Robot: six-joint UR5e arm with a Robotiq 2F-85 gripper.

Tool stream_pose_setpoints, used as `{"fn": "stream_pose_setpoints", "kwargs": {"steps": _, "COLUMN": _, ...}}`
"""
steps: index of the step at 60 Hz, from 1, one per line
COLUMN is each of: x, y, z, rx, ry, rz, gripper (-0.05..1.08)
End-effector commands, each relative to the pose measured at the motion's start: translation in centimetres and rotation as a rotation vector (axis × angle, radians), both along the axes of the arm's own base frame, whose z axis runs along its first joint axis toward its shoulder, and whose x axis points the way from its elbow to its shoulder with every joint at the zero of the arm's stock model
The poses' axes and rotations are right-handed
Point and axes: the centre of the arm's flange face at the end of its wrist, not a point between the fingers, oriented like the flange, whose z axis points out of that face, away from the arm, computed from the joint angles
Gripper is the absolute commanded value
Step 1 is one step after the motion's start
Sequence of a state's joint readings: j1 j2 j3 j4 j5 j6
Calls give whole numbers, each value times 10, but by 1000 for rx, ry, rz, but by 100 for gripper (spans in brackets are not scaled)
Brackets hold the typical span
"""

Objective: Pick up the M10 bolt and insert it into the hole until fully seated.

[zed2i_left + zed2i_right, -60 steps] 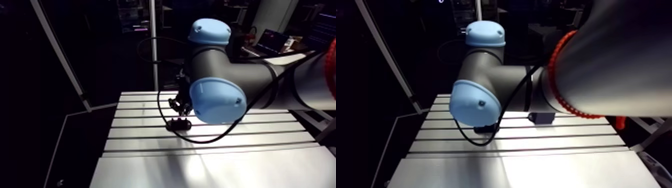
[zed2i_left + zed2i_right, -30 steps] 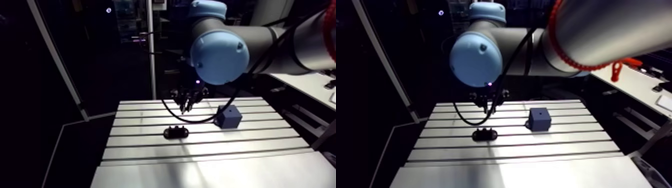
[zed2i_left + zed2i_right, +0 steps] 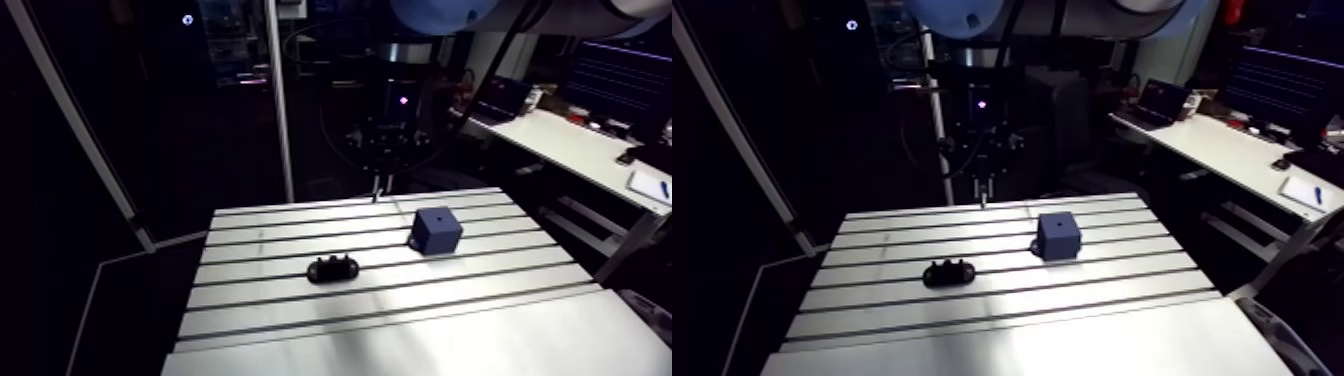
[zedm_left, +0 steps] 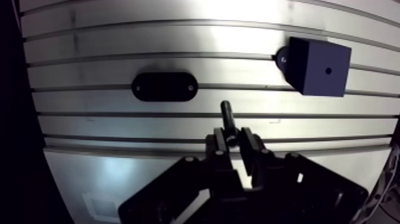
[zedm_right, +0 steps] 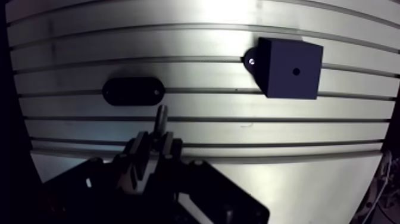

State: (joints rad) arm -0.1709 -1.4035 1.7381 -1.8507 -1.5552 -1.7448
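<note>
Presently held: M10 bolt (image 4: 227, 117), pinched at its near end between the two fingers (image 4: 248, 143) of the gripper (image 4: 231, 139), dark shank projecting straight ahead past the fingertips, head not visible. Presumably steel; judged rigid, small, dense for its size, smooth and round, so liable to swivel or slip in a flat-pad pinch. Best gripped across the shank close to the head, leaving the leading end free for entry. Not fragile. Blue block (image 4: 321, 74) with hole (image 4: 328, 70) in its upper face: on the table (image 4: 119, 128), ahead of the fingers and off to one side, well apart from the bolt tip. Black holder (image 4: 163, 87): ahead, to the other side, nearer. Compared with earlier: gripper then low at the holder, now raised well clear with the bolt; block and holder apparently unmoved, shift of view owed to the camera.
</note>
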Motion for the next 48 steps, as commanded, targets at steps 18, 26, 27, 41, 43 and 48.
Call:
{"fn": "stream_pose_setpoints", "kwargs": {"steps": 18, "x": -41, "y": 94, "z": 35, "rx": -19, "ry": -109, "rz": -144, "gripper": 108}}
{"fn": "stream_pose_setpoints", "kwargs": {"steps": 26, "x": -49, "y": 99, "z": 44, "rx": 2, "ry": -103, "rz": -142, "gripper": 108}}
{"fn": "stream_pose_setpoints", "kwargs": {"steps": 27, "x": -51, "y": 99, "z": 46, "rx": 3, "ry": -99, "rz": -142, "gripper": 108}}
{"fn": "stream_pose_setpoints", "kwargs": {"steps": 41, "x": -50, "y": 99, "z": 49, "rx": 0, "ry": -112, "rz": -143, "gripper": 108}}
{"fn": "stream_pose_setpoints", "kwargs": {"steps": 43, "x": -50, "y": 99, "z": 51, "rx": -1, "ry": -112, "rz": -142, "gripper": 108}}
{"fn": "stream_pose_setpoints", "kwargs": {"steps": 48, "x": -50, "y": 99, "z": 53, "rx": -3, "ry": -113, "rz": -144, "gripper": 108}}
